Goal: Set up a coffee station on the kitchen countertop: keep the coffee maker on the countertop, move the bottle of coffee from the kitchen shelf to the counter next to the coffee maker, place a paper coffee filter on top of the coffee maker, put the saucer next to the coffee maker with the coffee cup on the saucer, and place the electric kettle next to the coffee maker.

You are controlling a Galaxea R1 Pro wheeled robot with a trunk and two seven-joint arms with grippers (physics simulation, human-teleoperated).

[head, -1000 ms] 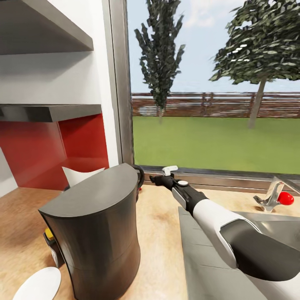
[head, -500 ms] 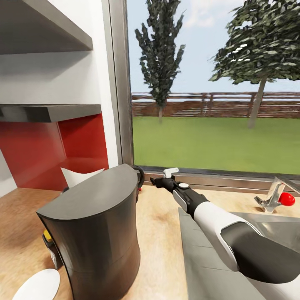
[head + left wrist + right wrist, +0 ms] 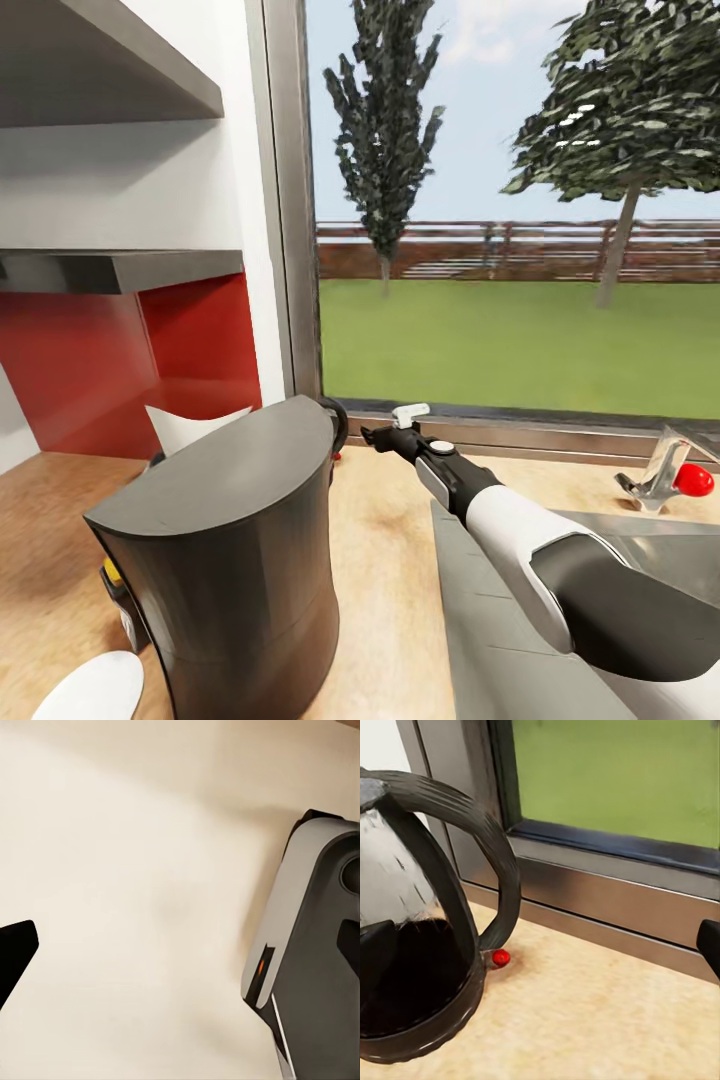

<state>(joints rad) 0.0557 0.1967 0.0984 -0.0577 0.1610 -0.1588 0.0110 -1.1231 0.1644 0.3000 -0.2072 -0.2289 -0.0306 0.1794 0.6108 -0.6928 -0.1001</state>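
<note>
The tall dark grey coffee maker [image 3: 225,560] stands on the tan kitchen countertop [image 3: 385,610]. Behind its top edge rises the white paper coffee filter [image 3: 190,425], its lower part hidden. The electric kettle [image 3: 412,945] sits behind the machine by the window, with only its black handle [image 3: 338,422] showing in the head view. My right gripper [image 3: 374,436] [image 3: 540,952] is open, just right of that handle and apart from it. The bottle of coffee [image 3: 113,575] peeks out left of the machine, showing its yellow lid. The saucer [image 3: 90,690] lies at the front left. My left gripper [image 3: 180,949] is open over a pale surface.
A grey sink [image 3: 520,620] with a faucet [image 3: 655,470] and red knob [image 3: 692,480] takes up the right of the counter. The window sill [image 3: 520,430] runs behind. The dark kitchen shelf [image 3: 120,268] hangs over a red backsplash. A grey-white rounded body [image 3: 307,960] is beside the left gripper.
The head view has shifted slightly, so the coffee maker sits a little lower and further left in it. The right gripper stays by the kettle handle, hardly moved.
</note>
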